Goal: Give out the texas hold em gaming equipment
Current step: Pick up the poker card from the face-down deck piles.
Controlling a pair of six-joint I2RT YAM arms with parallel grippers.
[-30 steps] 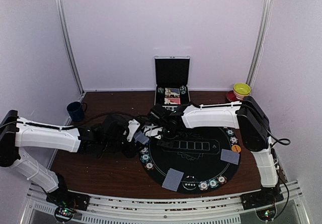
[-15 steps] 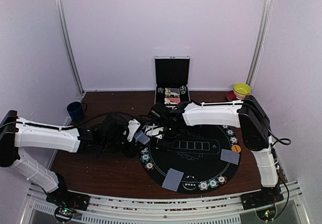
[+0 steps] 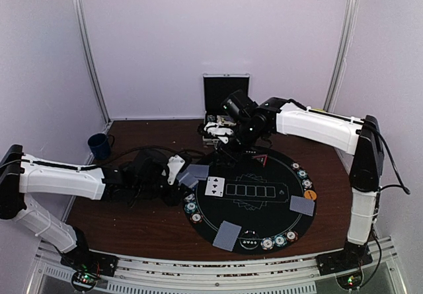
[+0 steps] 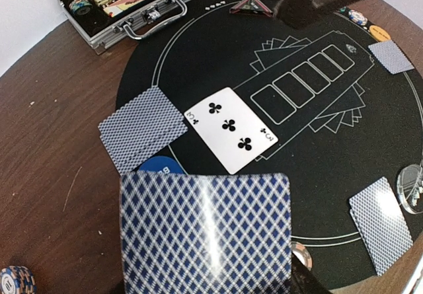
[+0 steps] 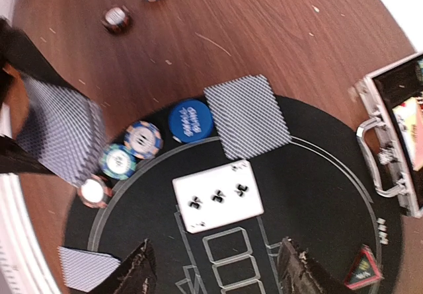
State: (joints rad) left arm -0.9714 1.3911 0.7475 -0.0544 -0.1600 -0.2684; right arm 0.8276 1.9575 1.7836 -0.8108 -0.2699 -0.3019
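Note:
My left gripper (image 3: 177, 175) is shut on a deck of blue-backed playing cards (image 4: 205, 231) at the left rim of the round black mat (image 3: 264, 215). A three of clubs (image 4: 230, 129) lies face up on the mat beside the row of outlined boxes. A face-down card (image 4: 142, 129) and a blue button (image 5: 188, 120) lie just left of it. My right gripper (image 3: 221, 130) hangs open and empty above the mat's far edge. Striped poker chips (image 5: 143, 139) line the mat's rim.
An open silver case (image 3: 226, 106) stands at the back. A dark blue mug (image 3: 100, 146) sits far left and stacked bowls (image 3: 317, 117) far right. More face-down cards (image 3: 227, 235) (image 3: 302, 205), chips (image 3: 277, 241) and an orange button (image 3: 310, 194) lie round the mat.
My right gripper has opened and risen back toward the case, away from the left gripper. The three of clubs now lies face up on the mat. The left arm has stayed still.

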